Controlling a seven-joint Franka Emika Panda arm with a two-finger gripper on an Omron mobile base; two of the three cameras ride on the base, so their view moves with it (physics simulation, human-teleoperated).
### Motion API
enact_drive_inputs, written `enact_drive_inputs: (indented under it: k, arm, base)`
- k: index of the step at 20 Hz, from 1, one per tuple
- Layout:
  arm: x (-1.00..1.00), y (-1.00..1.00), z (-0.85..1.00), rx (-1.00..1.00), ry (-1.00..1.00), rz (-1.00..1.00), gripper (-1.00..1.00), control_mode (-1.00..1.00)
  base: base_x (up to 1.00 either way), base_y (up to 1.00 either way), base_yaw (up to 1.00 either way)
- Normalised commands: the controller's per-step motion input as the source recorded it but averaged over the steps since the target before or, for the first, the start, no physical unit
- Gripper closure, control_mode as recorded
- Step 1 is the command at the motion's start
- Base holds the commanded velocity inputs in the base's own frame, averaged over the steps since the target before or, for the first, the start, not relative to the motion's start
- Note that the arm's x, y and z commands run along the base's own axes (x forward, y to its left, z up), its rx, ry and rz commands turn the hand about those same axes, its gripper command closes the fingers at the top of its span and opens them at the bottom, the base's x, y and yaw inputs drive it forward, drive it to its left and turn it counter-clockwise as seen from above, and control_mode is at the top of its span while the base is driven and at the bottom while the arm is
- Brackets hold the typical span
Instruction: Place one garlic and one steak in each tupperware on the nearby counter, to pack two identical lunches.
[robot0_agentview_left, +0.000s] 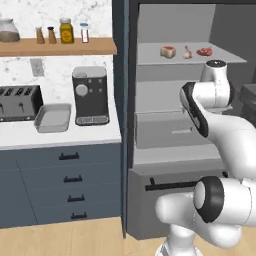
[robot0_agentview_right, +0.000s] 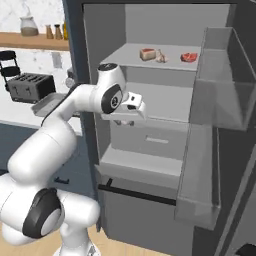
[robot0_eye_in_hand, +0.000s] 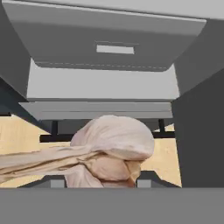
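— Hand view: what's the gripper (robot0_eye_in_hand: 107, 183) got?
— A garlic (robot0_eye_in_hand: 109, 151), pinched between its fingertips: pale pinkish-beige bulb, papery folds, long pointed tip. It's held in front of the open fridge (robot0_agentview_right: 150, 160).
— And inside the fridge?
— On its top shelf: a steak (robot0_agentview_left: 168, 51), another garlic (robot0_agentview_left: 187, 52), a second steak (robot0_agentview_left: 204, 51).

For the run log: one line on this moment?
gripper: shut on garlic | at open fridge | shelf: two steaks, one garlic | tupperware: empty

Open fridge door (robot0_agentview_right: 220, 100) beside end effector (robot0_agentview_right: 129, 119)
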Motion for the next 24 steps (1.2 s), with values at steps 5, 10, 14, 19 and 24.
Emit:
enact_drive_inputs:
  k: [5, 10, 14, 19, 24]
  arm:
    - [0.0, 0.0, 0.0, 0.0, 0.0, 0.0, 1.0, 1.0]
    - [0.0, 0.0, 0.0, 0.0, 0.0, 0.0, 1.0, 1.0]
    - [0.0, 0.0, 0.0, 0.0, 0.0, 0.0, 1.0, 1.0]
    - [0.0, 0.0, 0.0, 0.0, 0.0, 0.0, 1.0, 1.0]
    - [0.4, 0.0, -0.22, 0.01, 0.07, 0.0, 1.0, -1.0]
  base:
    - [-0.66, 1.0, 0.11]
    - [0.56, 1.0, -0.05]
    - [1.0, 1.0, -0.16]
    - [1.0, 0.95, -0.07]
    - [0.6, 0.19, -0.01]
